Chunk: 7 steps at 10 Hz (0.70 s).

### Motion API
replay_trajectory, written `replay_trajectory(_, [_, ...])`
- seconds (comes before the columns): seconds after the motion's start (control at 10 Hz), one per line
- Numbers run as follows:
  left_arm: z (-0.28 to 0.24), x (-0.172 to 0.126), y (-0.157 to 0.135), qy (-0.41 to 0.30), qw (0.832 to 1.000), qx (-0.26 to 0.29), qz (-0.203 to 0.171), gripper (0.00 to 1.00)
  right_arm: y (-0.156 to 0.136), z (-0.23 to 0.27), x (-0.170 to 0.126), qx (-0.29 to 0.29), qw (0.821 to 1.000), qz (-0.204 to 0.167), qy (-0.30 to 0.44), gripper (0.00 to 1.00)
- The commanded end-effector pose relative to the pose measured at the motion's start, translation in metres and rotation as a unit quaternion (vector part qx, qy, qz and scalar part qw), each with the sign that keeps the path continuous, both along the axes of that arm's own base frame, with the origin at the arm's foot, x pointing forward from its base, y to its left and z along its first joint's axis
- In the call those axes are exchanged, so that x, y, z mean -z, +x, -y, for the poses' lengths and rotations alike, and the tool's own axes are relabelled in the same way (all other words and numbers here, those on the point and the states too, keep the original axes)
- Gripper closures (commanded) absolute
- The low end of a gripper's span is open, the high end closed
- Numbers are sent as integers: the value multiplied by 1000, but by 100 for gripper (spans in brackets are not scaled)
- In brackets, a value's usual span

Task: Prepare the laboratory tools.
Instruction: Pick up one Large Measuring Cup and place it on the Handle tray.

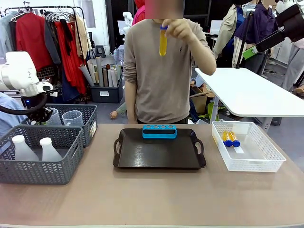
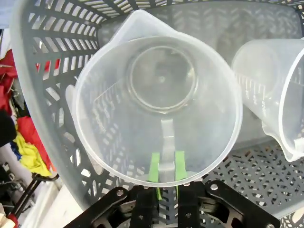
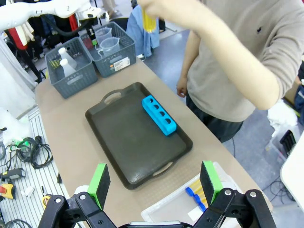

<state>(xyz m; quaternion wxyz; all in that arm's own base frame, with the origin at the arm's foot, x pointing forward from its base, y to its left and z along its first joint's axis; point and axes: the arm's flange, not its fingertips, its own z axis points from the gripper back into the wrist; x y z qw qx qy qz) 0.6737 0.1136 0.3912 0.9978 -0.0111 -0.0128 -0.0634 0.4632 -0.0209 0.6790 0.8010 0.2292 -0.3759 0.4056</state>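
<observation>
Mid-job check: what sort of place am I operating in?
Probably a robot demo or data-collection room, not a real lab: clothes rack behind the person, loose cables beside the table, flasks and beakers staged in grey mesh baskets.

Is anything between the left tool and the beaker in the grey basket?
Nothing visible: the left tool is shut on the beaker at its handle. To come out, the beaker must rise over the wall of the grey basket. A second beaker stands close beside it.

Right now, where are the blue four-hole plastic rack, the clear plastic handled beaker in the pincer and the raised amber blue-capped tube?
Blue four-hole rack (image 1: 159, 134): front view, front wall.
Clear plastic beaker (image 2: 161, 78): left wrist view, round bottom.
Amber blue-capped tube (image 1: 163, 43): front view, amber body.
</observation>
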Motion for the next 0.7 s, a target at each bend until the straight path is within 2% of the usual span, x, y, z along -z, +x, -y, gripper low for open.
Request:
replay_trajectory(0.0, [-2,-7,-2,-4,1000,10,8,100,-1,-1,-1,-2,1000,1,4,0])
replay_trajectory(0.2, [6,-37,-8,-9,1000,11,10,100,-1,-1,-1,-2,1000,1,4,0])
replay_trajectory(0.4, [29,-121,-30,3,998,57,26,100,-1,-1,-1,-2,1000,1,4,0])
replay_trajectory(0.6, [51,-189,-57,21,993,102,46,100,-1,-1,-1,-2,1000,1,4,0])
